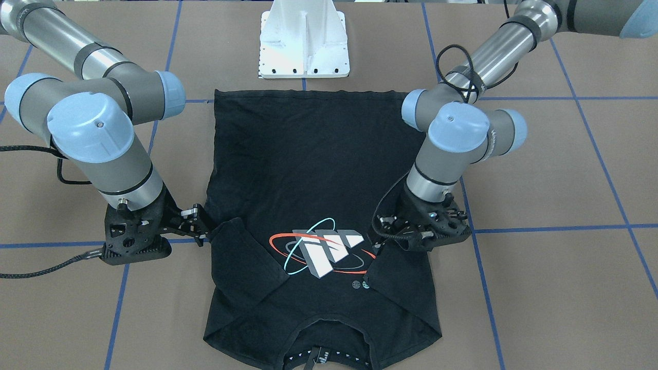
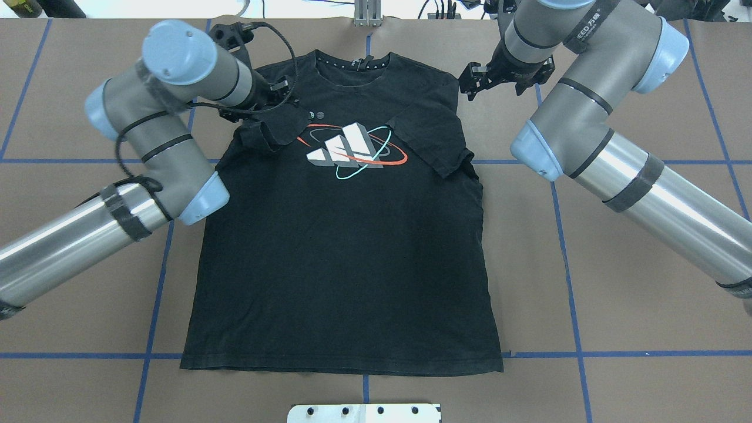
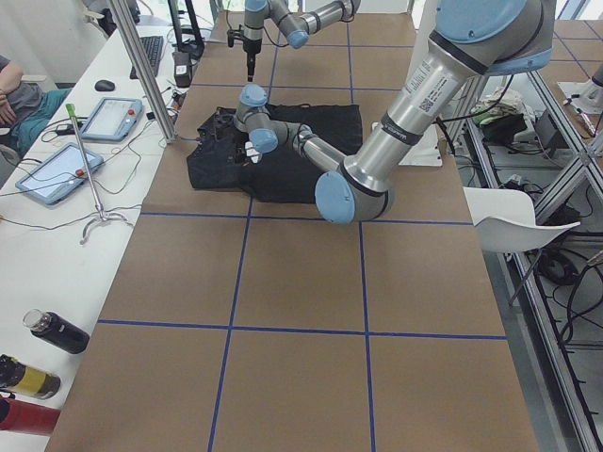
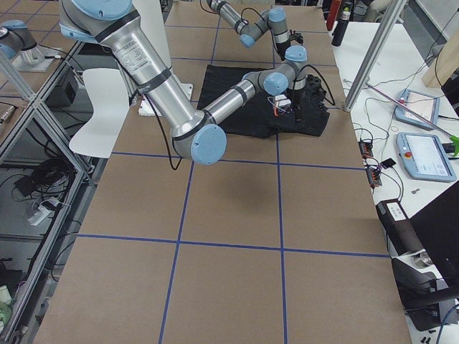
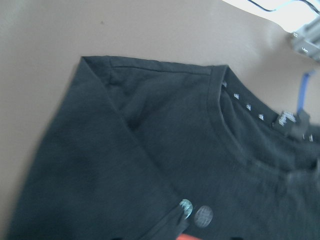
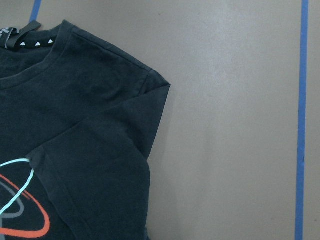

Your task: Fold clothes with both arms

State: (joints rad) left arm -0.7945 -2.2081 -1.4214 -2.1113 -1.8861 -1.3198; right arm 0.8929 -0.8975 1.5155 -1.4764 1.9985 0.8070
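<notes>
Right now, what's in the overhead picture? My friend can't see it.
A black T-shirt lies flat on a brown table, both sleeves folded in over its chest. The left gripper is over one sleeve; the right gripper sits just off the shirt's other shoulder.

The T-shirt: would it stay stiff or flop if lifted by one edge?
Probably floppy: the T-shirt lies creased, its sleeve folded flat over the chest. Likely light, since the cloth looks thin. Pushed, it would probably bunch on the table rather than slide.
</notes>
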